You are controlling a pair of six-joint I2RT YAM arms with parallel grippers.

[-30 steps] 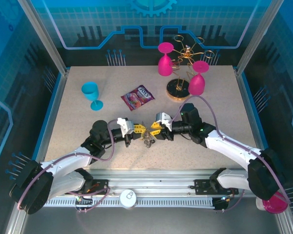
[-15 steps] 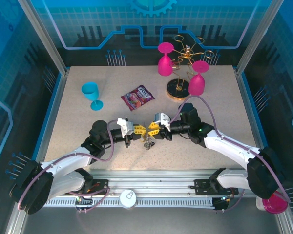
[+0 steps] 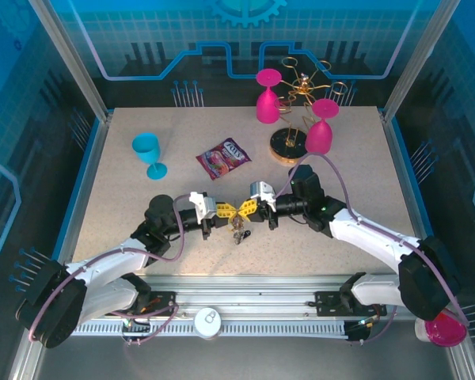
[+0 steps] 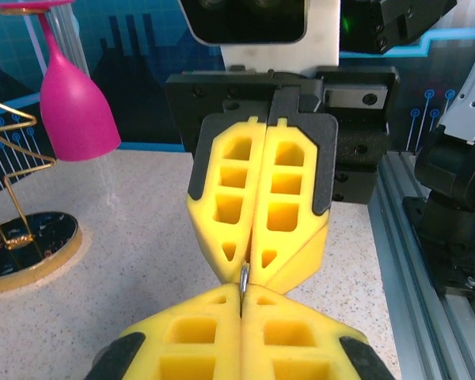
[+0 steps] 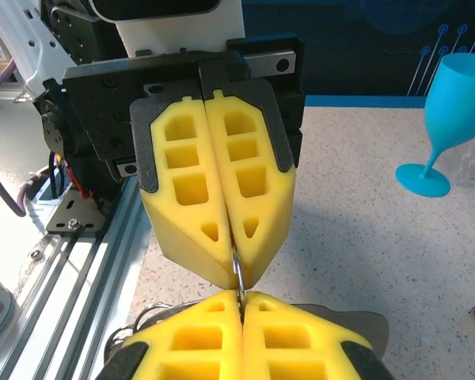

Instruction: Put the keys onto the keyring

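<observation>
My left gripper [image 3: 232, 211] and right gripper [image 3: 246, 210] meet tip to tip over the table's near middle. Both are shut on the same thin metal hoop, the keyring [image 4: 243, 275], which shows edge-on between the yellow fingertips. In the left wrist view my left gripper [image 4: 243, 290] comes up from below and the right gripper [image 4: 246, 267] hangs down from above. The right wrist view shows the keyring [image 5: 237, 273] pinched between the right gripper [image 5: 240, 295] and the left gripper [image 5: 235, 275]. A small dark and silvery cluster [image 3: 237, 231] dangles under the tips. I cannot tell single keys apart in it.
A snack packet [image 3: 224, 157] lies behind the grippers. A blue goblet [image 3: 148, 152] stands at the back left. The gold rack [image 3: 301, 87] on its round base [image 3: 283, 147] stands at the back right, with two pink glasses [image 3: 267, 99] [image 3: 320, 136] on it.
My right gripper has closed on the keyring. Both grippers and the dangling cluster have hardly moved.
</observation>
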